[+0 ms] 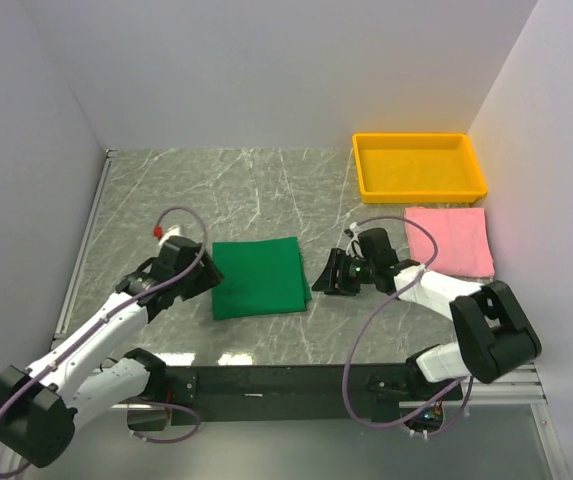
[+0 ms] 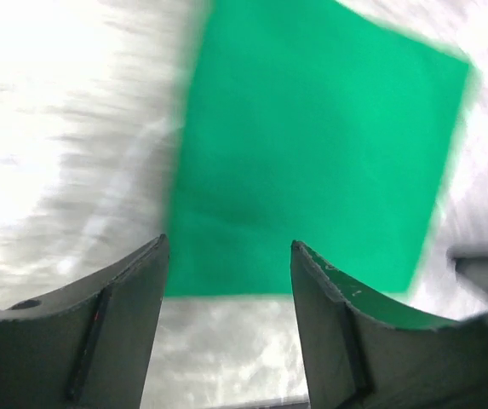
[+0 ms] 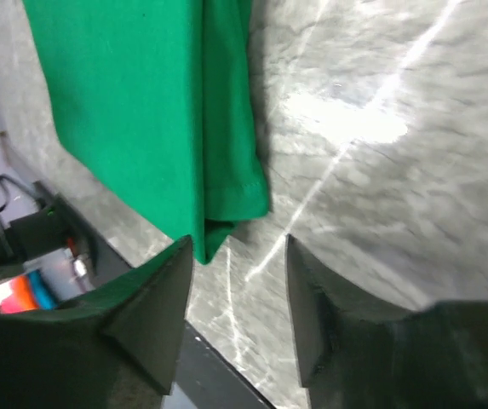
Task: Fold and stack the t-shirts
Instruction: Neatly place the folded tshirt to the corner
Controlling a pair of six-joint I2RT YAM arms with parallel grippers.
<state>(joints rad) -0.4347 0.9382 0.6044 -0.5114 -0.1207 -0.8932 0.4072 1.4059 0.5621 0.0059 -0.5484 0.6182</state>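
left hand (image 1: 201, 270): fingers spread, holding nothing, just beside green t-shirt (image 1: 258, 277) left edge | right hand (image 1: 326, 273): fingers spread, empty, beside its right edge | green t-shirt: folded flat, desk (image 1: 266, 190) centre | pink t-shirt (image 1: 451, 240): folded flat, far right, just before yellow tray (image 1: 421, 190)

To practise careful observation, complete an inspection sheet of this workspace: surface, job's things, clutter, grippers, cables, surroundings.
Surface: grey marbled table.
Job's things: dark green cloth t-shirt folded square, centre; light pink cloth t-shirt folded flat, right; apart, not stacked.
Clutter: yellow plastic tray behind the pink one.
Grippers: left gripper and right gripper open, holding nothing, flanking the green shirt.
Cables: mauve cables loop along both arms.
Surroundings: plain white walls.
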